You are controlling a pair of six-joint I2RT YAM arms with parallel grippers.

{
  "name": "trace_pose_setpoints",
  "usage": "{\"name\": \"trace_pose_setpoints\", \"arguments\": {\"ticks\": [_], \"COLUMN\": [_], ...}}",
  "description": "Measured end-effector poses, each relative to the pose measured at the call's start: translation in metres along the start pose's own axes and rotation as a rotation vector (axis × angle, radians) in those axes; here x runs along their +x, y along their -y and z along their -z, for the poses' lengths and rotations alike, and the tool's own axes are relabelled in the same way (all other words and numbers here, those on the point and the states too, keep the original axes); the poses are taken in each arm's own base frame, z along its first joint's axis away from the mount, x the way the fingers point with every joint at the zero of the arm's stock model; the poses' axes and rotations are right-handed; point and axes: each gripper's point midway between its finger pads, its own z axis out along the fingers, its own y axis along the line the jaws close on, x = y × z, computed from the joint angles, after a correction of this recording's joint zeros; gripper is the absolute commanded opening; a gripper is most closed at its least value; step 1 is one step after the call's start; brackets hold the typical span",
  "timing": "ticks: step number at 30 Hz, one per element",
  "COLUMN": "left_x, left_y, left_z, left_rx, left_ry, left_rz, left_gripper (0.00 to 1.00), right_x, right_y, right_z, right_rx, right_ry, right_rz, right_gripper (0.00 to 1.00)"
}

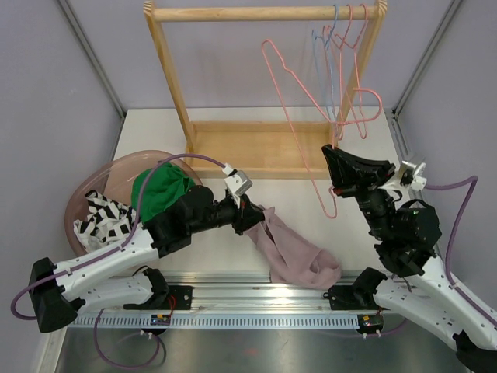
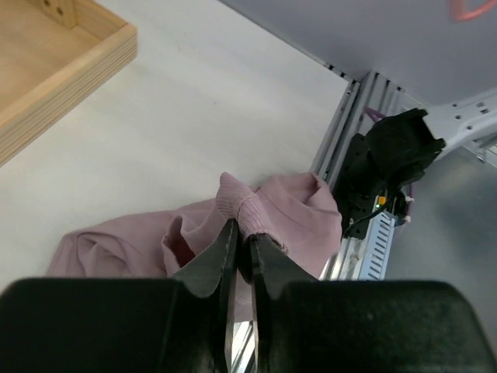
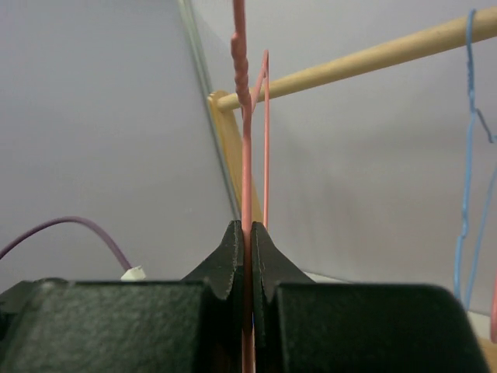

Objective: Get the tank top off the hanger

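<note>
Left wrist — left end effector (image 2: pixel 242 242) clamps half-hidden tank top (image 2: pixel 291 210); right one (image 3: pixel 247 241) clamps hanger (image 3: pixel 246 155).

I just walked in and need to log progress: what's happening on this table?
The left gripper is shut on the pink tank top, which lies crumpled on the table near its front edge. The right gripper pinches a bare pink wire hanger, held up in front of the wooden rack. The top is already off the hanger.

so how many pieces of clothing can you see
3: pink tank top on the table in the left gripper; green garment and black-and-white garment in the basket. Others may be hidden underneath.
</note>
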Motion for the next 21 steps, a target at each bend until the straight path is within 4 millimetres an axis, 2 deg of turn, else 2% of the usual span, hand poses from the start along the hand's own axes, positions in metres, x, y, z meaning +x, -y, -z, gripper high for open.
{"name": "trace_pose_setpoints", "arguments": {"ticks": [3,4,6,7,11,14,18,21], "left_x": [0.009,0.012,0.018,0.021,0.031,0.030,0.016,0.006], "left_y": [-0.008,-0.010,-0.013,-0.015,-0.026,-0.032,-0.040,-0.045], "left_z": [0.001,0.002,0.003,0.003,0.009,0.017,0.034,0.048], "left_rx": [-0.050,-0.065,-0.092,-0.109,-0.190,-0.256,-0.342,-0.400], "left_ry": [-0.031,-0.040,-0.060,-0.069,-0.114,-0.128,-0.104,-0.078], "left_rz": [0.003,0.002,0.001,0.002,0.006,0.001,0.002,0.016], "left_gripper": [0.38,0.54,0.65,0.74,0.91,0.99,0.99,0.99], "right_x": [-0.008,-0.009,-0.005,-0.001,0.019,0.032,0.055,0.058], "right_y": [0.009,0.012,0.021,0.025,0.047,0.057,0.069,0.083], "right_z": [-0.015,-0.018,-0.022,-0.025,-0.041,-0.058,-0.076,-0.092], "right_rx": [0.081,0.108,0.168,0.195,0.336,0.411,0.483,0.527], "right_ry": [-0.062,-0.083,-0.142,-0.168,-0.323,-0.408,-0.534,-0.567], "right_rz": [0.014,0.019,0.035,0.043,0.099,0.136,0.190,0.215], "right_gripper": [0.00,0.00,0.00,0.00,0.00,0.00,0.00,0.00]}}
